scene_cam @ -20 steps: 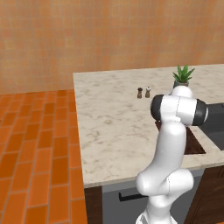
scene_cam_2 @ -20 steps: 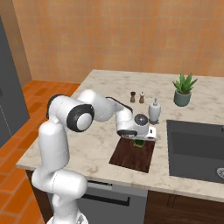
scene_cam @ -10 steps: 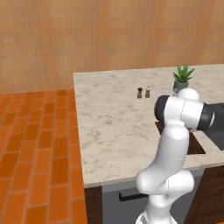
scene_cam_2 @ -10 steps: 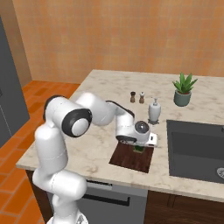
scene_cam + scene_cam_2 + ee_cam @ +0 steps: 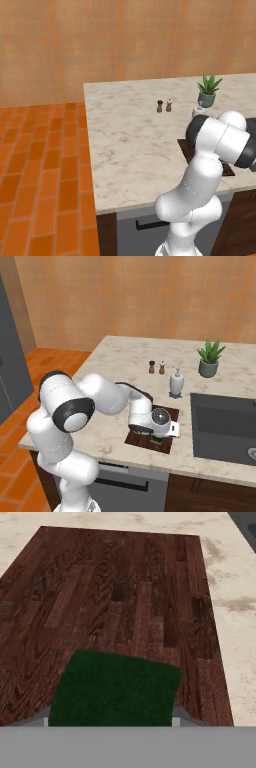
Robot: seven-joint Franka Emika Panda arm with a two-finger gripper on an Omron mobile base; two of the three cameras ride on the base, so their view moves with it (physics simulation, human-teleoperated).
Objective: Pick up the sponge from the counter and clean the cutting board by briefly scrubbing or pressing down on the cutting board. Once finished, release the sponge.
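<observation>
The kitchen had orange brick-like walls and an orange tiled floor, and the counter (image 5: pixel 120 363) was a pale marble slab with a plant (image 5: pixel 210 357), two small shakers (image 5: pixel 156 367), a soap bottle (image 5: pixel 176 382) and a dark sink (image 5: pixel 225 428) on the right. Compared with one second before, the gripper (image 5: pixel 159 439) had come lower and nearer to the front edge of the board (image 5: pixel 120 587), so the sponge (image 5: pixel 116 688) was now low over the near part of the wood, perhaps already touching it. I judge that the pick-up was done and the pressing or scrubbing step was in progress; releasing the sponge remained. The gripper was clamped on the sponge, as the green block sat between its two sides at the bottom of the hand view. The hand view showed the wood grain and the dark green top of the sponge clearly, but it could not show whether the sponge really touched the board. The right base view showed the arm bent down over the board, with only a little green under the hand. In the left base view the arm covered most of the board (image 5: pixel 185 148), and only its corners appeared.
</observation>
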